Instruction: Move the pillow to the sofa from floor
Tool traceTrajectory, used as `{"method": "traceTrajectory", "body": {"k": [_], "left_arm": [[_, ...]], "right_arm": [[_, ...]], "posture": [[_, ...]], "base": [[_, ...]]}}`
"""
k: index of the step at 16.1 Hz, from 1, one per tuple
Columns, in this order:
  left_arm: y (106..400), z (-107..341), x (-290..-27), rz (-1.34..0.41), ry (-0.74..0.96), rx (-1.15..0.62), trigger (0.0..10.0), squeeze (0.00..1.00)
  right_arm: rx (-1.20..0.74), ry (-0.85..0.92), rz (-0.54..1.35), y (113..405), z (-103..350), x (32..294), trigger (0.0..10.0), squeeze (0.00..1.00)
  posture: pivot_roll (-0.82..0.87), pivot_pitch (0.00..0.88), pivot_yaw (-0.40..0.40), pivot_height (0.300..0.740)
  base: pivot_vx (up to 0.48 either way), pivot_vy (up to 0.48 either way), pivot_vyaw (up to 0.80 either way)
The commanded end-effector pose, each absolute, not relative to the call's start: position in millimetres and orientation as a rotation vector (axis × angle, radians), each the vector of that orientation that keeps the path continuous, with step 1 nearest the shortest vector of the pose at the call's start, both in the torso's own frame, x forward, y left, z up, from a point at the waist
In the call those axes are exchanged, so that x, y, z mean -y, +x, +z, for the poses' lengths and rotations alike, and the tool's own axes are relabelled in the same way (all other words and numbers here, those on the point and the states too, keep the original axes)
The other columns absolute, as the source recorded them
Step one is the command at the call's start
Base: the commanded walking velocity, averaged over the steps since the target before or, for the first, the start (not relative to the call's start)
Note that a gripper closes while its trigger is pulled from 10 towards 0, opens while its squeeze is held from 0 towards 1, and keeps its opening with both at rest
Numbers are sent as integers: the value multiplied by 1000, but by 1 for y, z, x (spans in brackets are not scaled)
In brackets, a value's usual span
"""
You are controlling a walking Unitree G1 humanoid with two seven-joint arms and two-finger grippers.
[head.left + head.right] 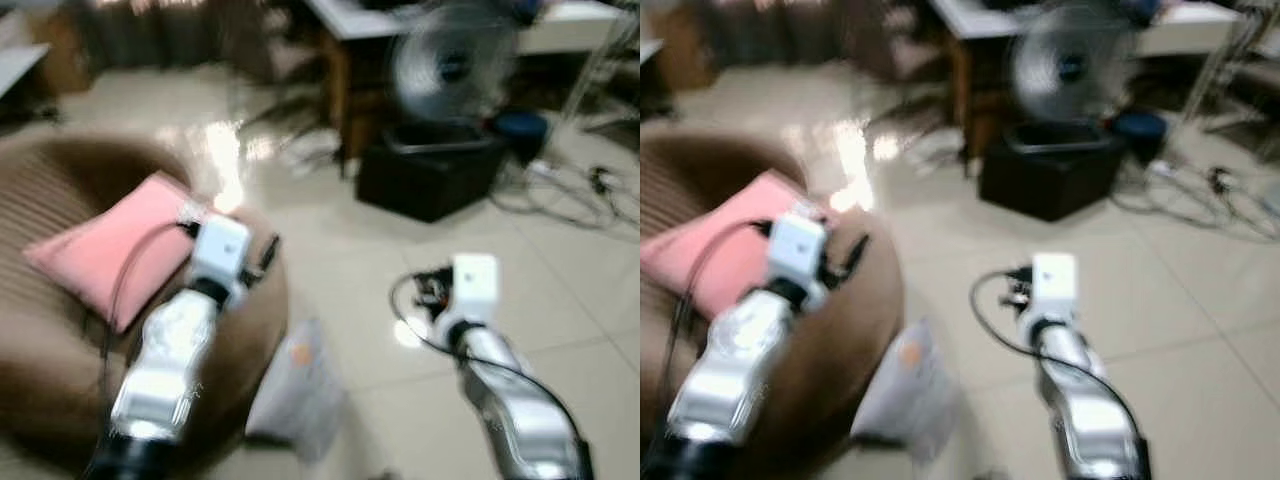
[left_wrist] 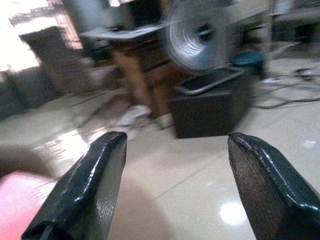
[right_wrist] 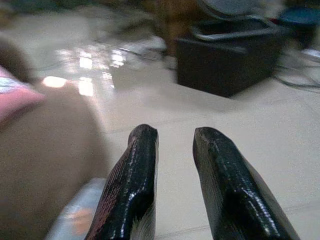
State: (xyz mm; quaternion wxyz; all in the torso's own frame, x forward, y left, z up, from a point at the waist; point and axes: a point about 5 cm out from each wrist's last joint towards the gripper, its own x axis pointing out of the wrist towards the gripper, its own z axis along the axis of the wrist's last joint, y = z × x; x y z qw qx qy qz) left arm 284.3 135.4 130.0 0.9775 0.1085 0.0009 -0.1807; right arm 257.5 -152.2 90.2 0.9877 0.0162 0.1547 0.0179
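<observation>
The pink pillow (image 1: pixel 105 250) lies flat on top of the round brown sofa (image 1: pixel 40 380) at my left. My left gripper (image 1: pixel 268 250) hovers over the sofa's right edge, just right of the pillow. Its two black fingers (image 2: pixel 95 185) are spread wide and open, with nothing between them. My right gripper (image 1: pixel 425 290) is held out over the tiled floor to the right of the sofa. Its fingers (image 3: pixel 137 170) stand partly open with a clear gap between them, holding nothing. The views are blurred.
A white bag or paper (image 1: pixel 295 390) lies on the floor against the sofa's right side. Ahead stand a black box (image 1: pixel 430 175), a fan (image 1: pixel 450 60) and a table (image 1: pixel 345 25). Cables (image 1: pixel 590 195) trail across the tiles at the far right.
</observation>
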Motion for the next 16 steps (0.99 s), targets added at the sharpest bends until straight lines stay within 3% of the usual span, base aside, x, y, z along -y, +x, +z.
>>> {"method": "traceTrajectory", "body": {"k": [1, 6, 16], "left_arm": [[285, 135, -139, -367, 236, 12, 10000, 0], [283, 130, -141, -376, 250, -8, 10000, 0], [283, 127, -142, -378, 252, -17, 10000, 0]], "right_arm": [[-291, 44, 47, 259, 95, 148, 10000, 0], [-285, 45, 57, 259, 96, 145, 10000, 0], [-282, 42, 60, 260, 95, 144, 10000, 0]], "posture": [[-39, 0, 27, 740], [-35, 0, 28, 740], [-32, 0, 32, 655]], "base": [[334, 0, -756], [128, 0, -103], [0, 0, 0]]}}
